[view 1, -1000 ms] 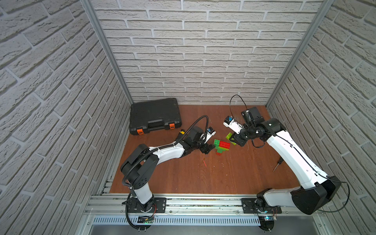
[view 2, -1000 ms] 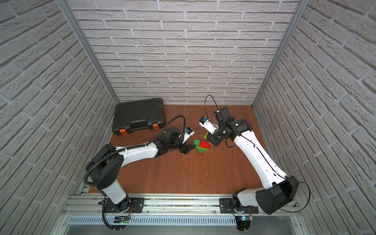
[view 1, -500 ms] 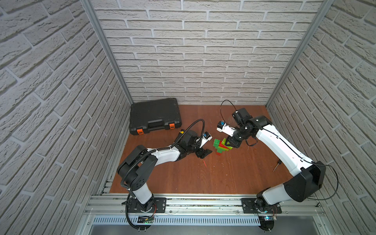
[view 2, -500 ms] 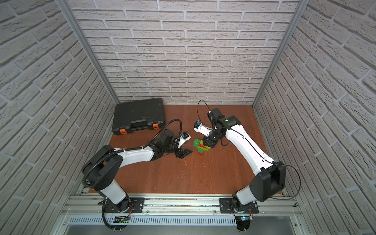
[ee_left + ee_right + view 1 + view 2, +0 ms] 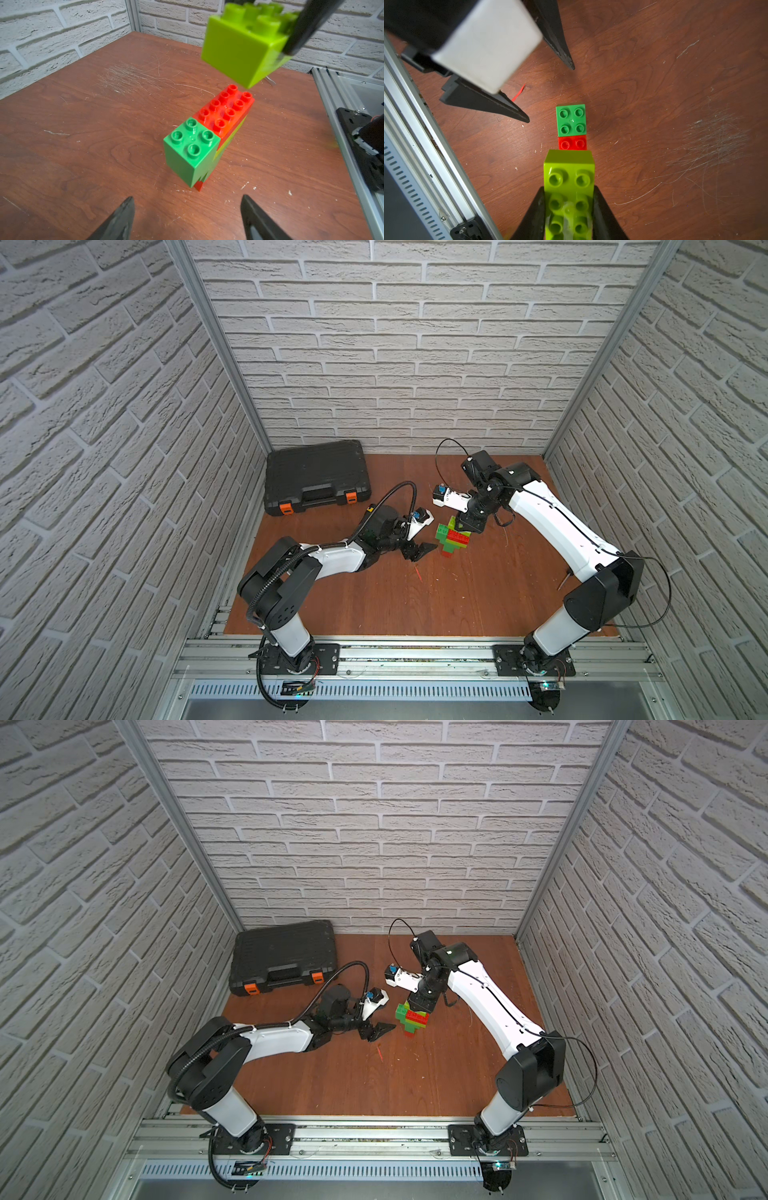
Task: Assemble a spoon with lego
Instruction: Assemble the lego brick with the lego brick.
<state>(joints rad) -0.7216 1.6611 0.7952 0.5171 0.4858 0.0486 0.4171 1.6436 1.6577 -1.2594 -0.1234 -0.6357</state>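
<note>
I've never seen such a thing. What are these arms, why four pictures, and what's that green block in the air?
Two robot arms, each ending in a two-finger gripper. Two pictures look down from overhead; two come from cameras on the arms' wrists. On the wooden table are a half-built stack of green, lime and red toy bricks and, at the back, a closed black case. The right gripper is shut on a lime brick, held over the stack. The left gripper is open and empty, low beside the stack.
</note>
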